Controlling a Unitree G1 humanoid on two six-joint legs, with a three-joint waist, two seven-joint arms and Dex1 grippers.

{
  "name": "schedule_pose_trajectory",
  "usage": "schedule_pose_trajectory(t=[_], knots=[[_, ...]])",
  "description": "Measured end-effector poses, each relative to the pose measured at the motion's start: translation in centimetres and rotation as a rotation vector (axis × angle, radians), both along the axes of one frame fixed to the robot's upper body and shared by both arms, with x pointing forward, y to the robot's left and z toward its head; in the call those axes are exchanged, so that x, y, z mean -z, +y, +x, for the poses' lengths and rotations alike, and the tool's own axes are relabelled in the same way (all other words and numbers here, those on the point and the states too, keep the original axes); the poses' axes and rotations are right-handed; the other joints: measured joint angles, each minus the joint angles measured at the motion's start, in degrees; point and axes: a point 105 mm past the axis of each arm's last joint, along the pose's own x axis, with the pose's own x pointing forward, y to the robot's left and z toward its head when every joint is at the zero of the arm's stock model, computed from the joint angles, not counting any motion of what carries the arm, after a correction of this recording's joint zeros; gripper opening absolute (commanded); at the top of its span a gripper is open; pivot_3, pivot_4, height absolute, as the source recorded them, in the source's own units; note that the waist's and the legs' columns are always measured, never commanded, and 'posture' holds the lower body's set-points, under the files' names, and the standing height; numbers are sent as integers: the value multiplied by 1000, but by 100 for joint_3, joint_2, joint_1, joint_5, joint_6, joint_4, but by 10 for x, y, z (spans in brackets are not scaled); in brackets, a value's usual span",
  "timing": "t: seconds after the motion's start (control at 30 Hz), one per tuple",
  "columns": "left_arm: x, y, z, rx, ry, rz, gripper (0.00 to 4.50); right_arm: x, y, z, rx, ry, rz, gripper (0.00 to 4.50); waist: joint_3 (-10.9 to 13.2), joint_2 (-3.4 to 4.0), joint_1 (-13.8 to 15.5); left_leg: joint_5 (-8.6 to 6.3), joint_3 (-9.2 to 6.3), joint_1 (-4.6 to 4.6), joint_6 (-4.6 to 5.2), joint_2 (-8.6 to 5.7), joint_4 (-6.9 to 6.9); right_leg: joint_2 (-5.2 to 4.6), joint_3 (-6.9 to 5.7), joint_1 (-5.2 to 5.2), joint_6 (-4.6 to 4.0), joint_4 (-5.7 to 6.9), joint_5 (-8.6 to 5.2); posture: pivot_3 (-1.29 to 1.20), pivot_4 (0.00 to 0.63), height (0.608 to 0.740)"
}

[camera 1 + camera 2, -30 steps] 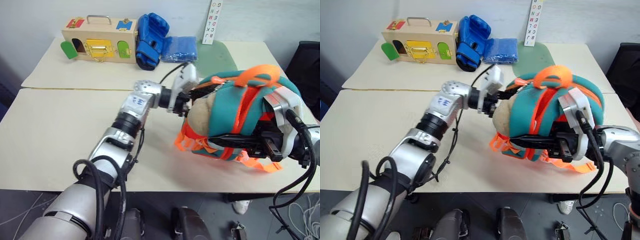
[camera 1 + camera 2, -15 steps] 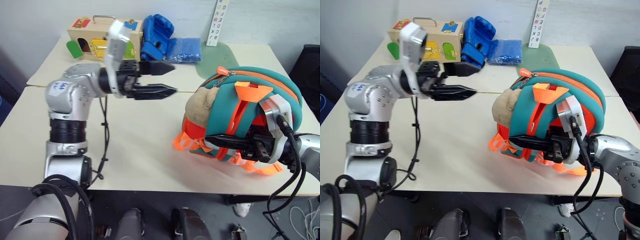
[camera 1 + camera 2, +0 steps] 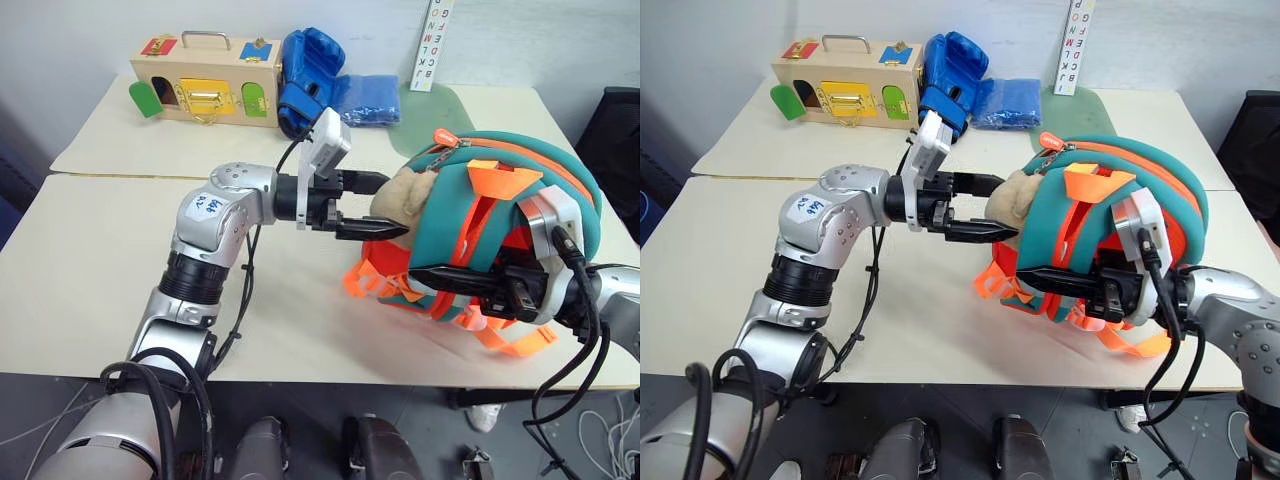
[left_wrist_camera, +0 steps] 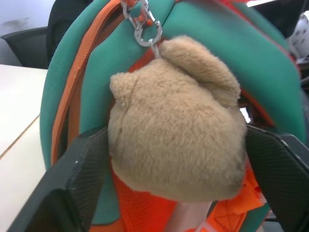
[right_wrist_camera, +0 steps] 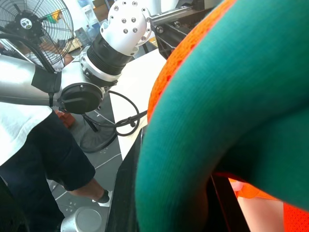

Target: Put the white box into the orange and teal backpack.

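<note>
**Bag's held up, but the left gripper is lined up on the plush toy**

Quick rundown. The orange and teal backpack (image 3: 500, 240) sits on the near table (image 3: 90, 280), toward the robot's right, held upright. Right gripper (image 3: 450, 282) is clamped shut on the bag's teal padded edge/strap. Left gripper (image 3: 375, 205) points level at the pack w/ jaws spread wide, nothing held; in the left wrist view the two fingers (image 4: 72, 193) sit either side of the tan plush toy (image 4: 178, 121) that hangs off a metal clip (image 4: 145, 26) by the zip.

The white box: can't spot it anywhere on the table, so prob already inside the pack, but that's my guess, not confirmed.

What could go wrong imo:
- jaws close on the plush instead of the zip pull or bag edge, and the toy just squishes, so no real pull on the bag
- tugging the plush swings the clip and drags the pack off the right gripper's hold
- if the bag tips w/ the opening not shut, whatever's inside could slide out
</note>
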Motion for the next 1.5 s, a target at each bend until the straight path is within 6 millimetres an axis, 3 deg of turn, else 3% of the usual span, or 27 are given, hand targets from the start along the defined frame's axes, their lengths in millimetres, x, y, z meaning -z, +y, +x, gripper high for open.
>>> schedule_pose_trajectory(t=[0.27, 0.43, 0.53, 0.63, 0.8, 0.9, 1.07, 1.23, 1.33, 1.37, 1.5], knots=[[0, 6, 4, 6, 31, -13, 1334, 6, -2, 1, 31, 14, 4, 0, 0, 0, 3, 0, 0, 0, 0, 0, 1, 0, 0, 0, 0, 1, 0, 0, 150, 740], [-15, 20, 10, -22, -20, -26, 692, 13, -12, -2, 80, 40, 10, 0, 0, 0, 1, 0, 1, 0, 0, 0, 1, 1, -1, 0, 0, 0, 0, 0, 150, 740], [-28, 39, 29, -113, -31, -21, 692, 11, -16, -5, 98, 24, 15, 0, 0, 0, -11, -5, 2, 1, 10, 0, -1, 4, -1, -1, 0, 0, 0, 0, 150, 740], [-31, 79, 45, -230, -54, 8, 692, 15, -20, -8, 112, 33, 20, 0, -1, 1, -66, -2, 4, 8, 4, 4, -12, 8, -1, -2, -3, 0, -2, 0, 150, 740], [-5, 97, 55, -272, -24, 49, 692, 20, -22, -9, 133, 26, 24, 0, 0, -1, -3, -1, 4, -2, 1, 2, 0, 4, -3, -4, -2, 0, -1, 0, 150, 740], [22, 104, 51, -260, -25, 129, 692, 24, -22, -7, 149, 20, 43, 0, -1, 1, -13, -2, 9, 2, 4, 0, -1, 2, 3, -3, -2, 1, -1, 0, 150, 740], [85, 104, 50, -258, -36, 305, 692, 24, -24, -3, 185, -3, 34, 0, 0, 0, 4, -13, 6, 1, 23, 3, 1, 3, 1, -4, -3, 3, -1, 0, 150, 740], [113, 82, 58, -279, -114, 358, 692, 21, -24, 5, 209, -34, 54, 0, -1, 0, 13, -20, 6, 1, 35, -1, 2, -4, 0, -2, -2, 4, -1, 0, 150, 740], [116, 68, 60, -293, -109, 310, 692, 21, -21, 11, 228, -64, 36, 0, -1, 0, 11, -20, 5, 1, 36, -1, 4, -4, -2, -2, -2, 7, -1, 0, 150, 740], [115, 67, 59, -296, -89, 294, 687, 22, -21, 13, 242, -73, 24, 319, -1, 0, 10, -20, 4, 1, 36, -1, 5, -4, -3, -2, -2, 7, -1, 0, 150, 740], [111, 74, 49, -305, 33, 218, 1995, 38, -32, 25, 320, -69, -69, 1651, -1, 0, -25, -15, 6, 1, 26, 1, -1, -1, -1, -6, -2, 9, -1, 0, 150, 740]])
